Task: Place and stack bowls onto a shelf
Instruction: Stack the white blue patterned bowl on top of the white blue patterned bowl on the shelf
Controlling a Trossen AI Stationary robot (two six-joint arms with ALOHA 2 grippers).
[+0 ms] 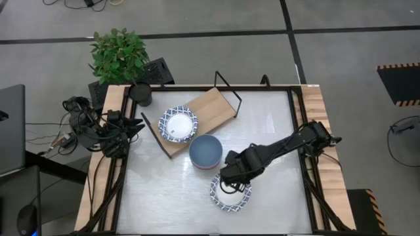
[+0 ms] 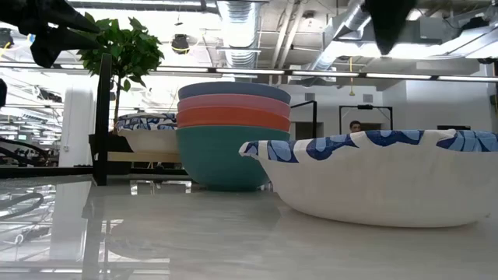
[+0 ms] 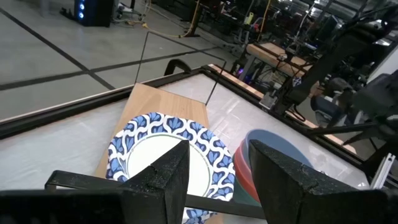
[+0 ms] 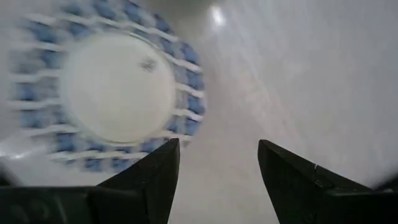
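A blue-patterned bowl (image 1: 230, 196) rests on its base on the table near the near edge and looms large in the low view (image 2: 381, 183). My right gripper (image 1: 228, 184) hovers above it, open, with its fingers (image 4: 155, 171) over the bowl's rim (image 4: 186, 112) and the bare table beside it. A second patterned bowl (image 1: 178, 124) sits on the wooden shelf (image 1: 213, 105). A stack of plain bowls (image 1: 205, 151), blue on top, then pink, red and teal (image 2: 222, 159), stands on the table next to the shelf. My left gripper (image 1: 134, 128) waits open at the table's left edge.
A plant (image 1: 119, 55) in a dark pot stands at the far left corner. The shelf's black wire legs (image 1: 227, 88) rise at its ends. Bare tabletop (image 1: 275, 124) lies to the right of the shelf and stack.
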